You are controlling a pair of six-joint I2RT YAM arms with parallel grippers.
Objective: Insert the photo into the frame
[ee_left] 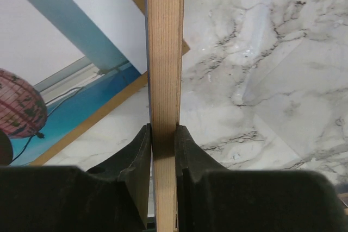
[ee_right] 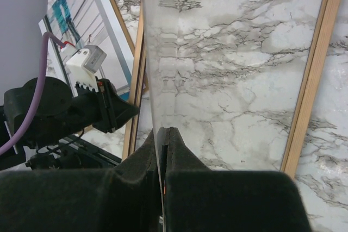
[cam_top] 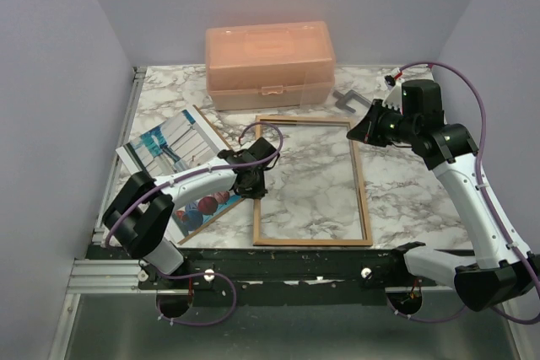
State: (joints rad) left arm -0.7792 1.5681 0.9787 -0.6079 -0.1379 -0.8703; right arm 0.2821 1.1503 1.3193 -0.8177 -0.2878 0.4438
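Observation:
The frame [cam_top: 364, 200] lies tan wood side up in the middle of the table. My left gripper [cam_top: 251, 179] is shut on its left rail [ee_left: 165, 52]; the jaws press both sides of the wood. The photo [cam_top: 173, 145] lies picture up to the left of the frame, on the brown backing board [cam_top: 221, 208]. Its blue water and a pink balloon show in the left wrist view [ee_left: 54, 58]. My right gripper [cam_top: 361, 130], at the frame's far right corner, is shut on the edge of a thin clear pane [ee_right: 155, 69] that it holds up above the frame.
A peach plastic box [cam_top: 270, 65] stands at the back, behind the frame. A small grey metal bracket [cam_top: 346, 100] lies to its right. Lavender walls close in the left, right and back. The left arm shows in the right wrist view [ee_right: 65, 112].

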